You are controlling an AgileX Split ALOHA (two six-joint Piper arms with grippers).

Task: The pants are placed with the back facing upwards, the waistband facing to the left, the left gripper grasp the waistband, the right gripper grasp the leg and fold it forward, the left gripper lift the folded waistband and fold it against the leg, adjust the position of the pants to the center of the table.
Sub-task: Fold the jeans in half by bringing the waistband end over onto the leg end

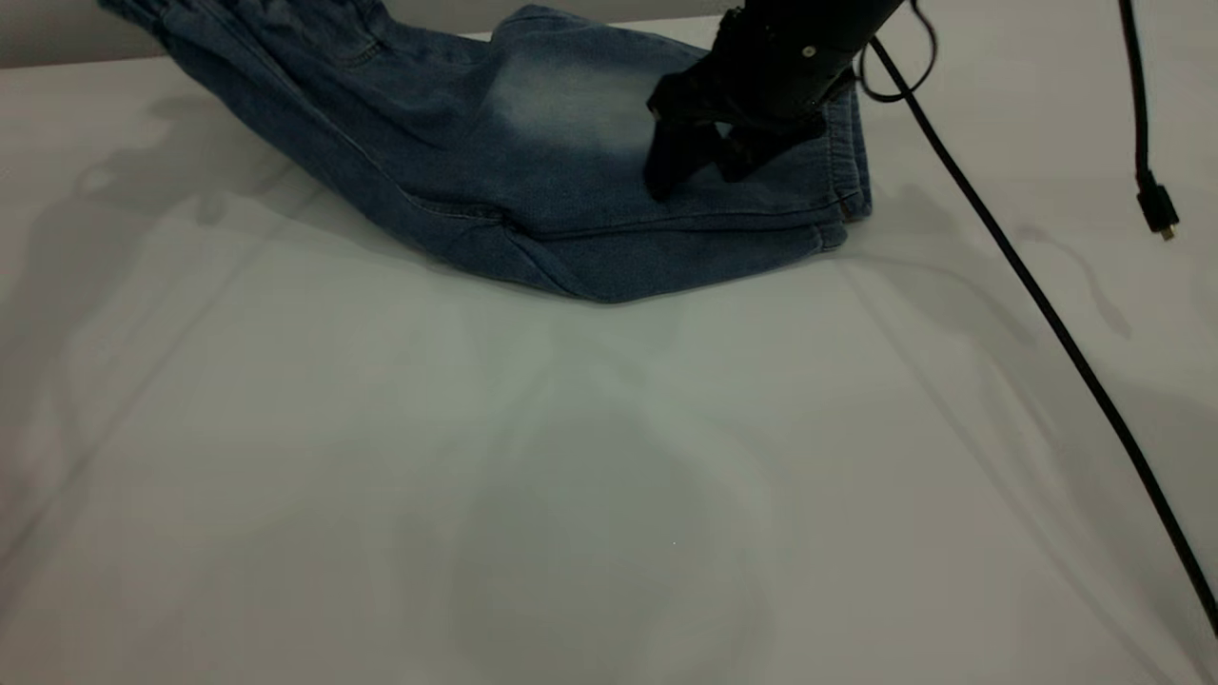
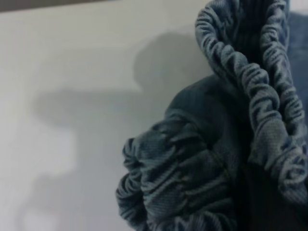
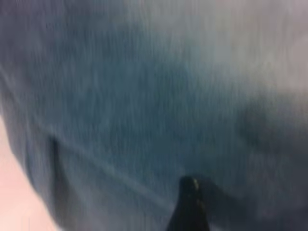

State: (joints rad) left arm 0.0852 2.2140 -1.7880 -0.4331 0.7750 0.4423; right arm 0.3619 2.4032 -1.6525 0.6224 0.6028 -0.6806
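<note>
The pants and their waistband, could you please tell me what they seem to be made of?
The pants look like mid-blue denim, matte, with a pale faded patch and stitched seams. The waistband appears to be the same denim gathered over elastic, judging by its tight ruffles and visible twill weave. The right end effector presses on the leg.

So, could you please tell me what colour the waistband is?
The waistband is dark blue gathered denim, clearest in the left wrist view.

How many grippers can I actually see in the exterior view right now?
1. The right gripper is down on the pants near the leg hem. The left gripper is out of that frame, past the top left corner.
</note>
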